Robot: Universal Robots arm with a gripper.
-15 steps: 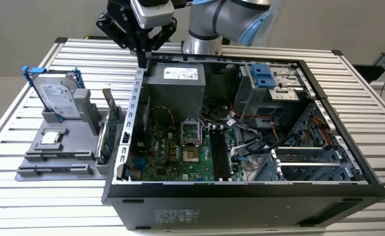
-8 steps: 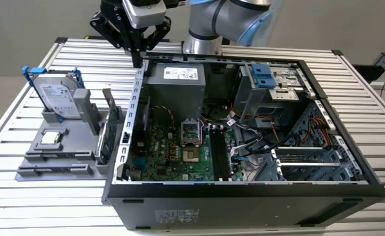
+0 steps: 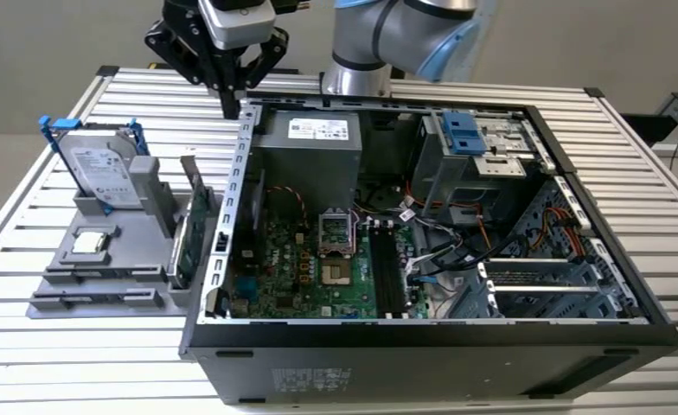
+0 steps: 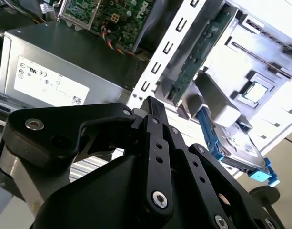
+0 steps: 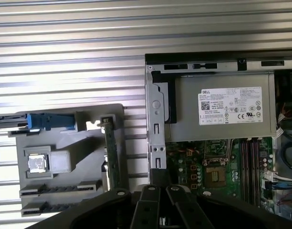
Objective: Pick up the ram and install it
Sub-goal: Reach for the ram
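Slatted table (image 3: 86,354), grey backdrop (image 3: 593,35), gripper (image 3: 233,109) aloft (fingers (image 4: 157,125) together)

Printed label (image 5: 230,106) with small symbols on the grey power supply (image 5: 184,121); its fine print cannot be made out.

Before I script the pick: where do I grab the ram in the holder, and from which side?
Probably the ram at mid-length, pinched across its thickness, coming straight down from above. It appears to stand on edge in a long slot of the grey holder, so its upper edge looks like the one free part.
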